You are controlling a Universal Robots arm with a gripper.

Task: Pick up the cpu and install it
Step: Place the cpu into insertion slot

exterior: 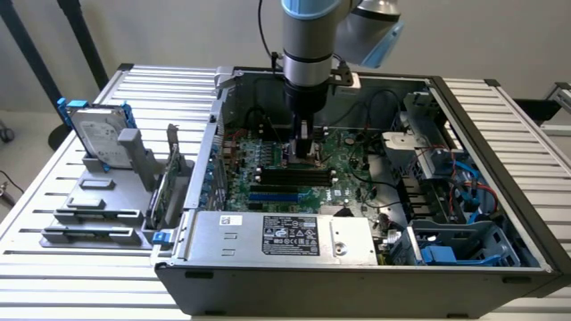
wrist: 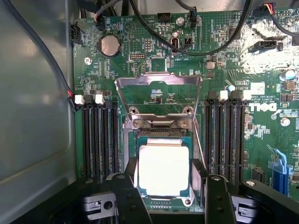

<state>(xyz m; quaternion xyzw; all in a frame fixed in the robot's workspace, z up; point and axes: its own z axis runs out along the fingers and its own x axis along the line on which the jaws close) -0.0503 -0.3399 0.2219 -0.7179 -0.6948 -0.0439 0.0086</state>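
Wrist view: the tool (wrist: 169, 182) is hanging released, fingers straddling the cpu (wrist: 163, 170), which is lying flat in the motherboard socket (wrist: 159, 122), metal frame (wrist: 159, 80) flipped up.

Small square cpu (wrist: 163, 170): dull, smooth silver metal top. Hinged load frame (wrist: 159, 80): bare shiny metal. Green motherboard (wrist: 121, 70): glossy. Exterior view, 9 o'clock of the grey sheet-metal computer case (exterior: 357, 287): smooth silver metal hard drive (exterior: 96, 137) in blue plastic frame
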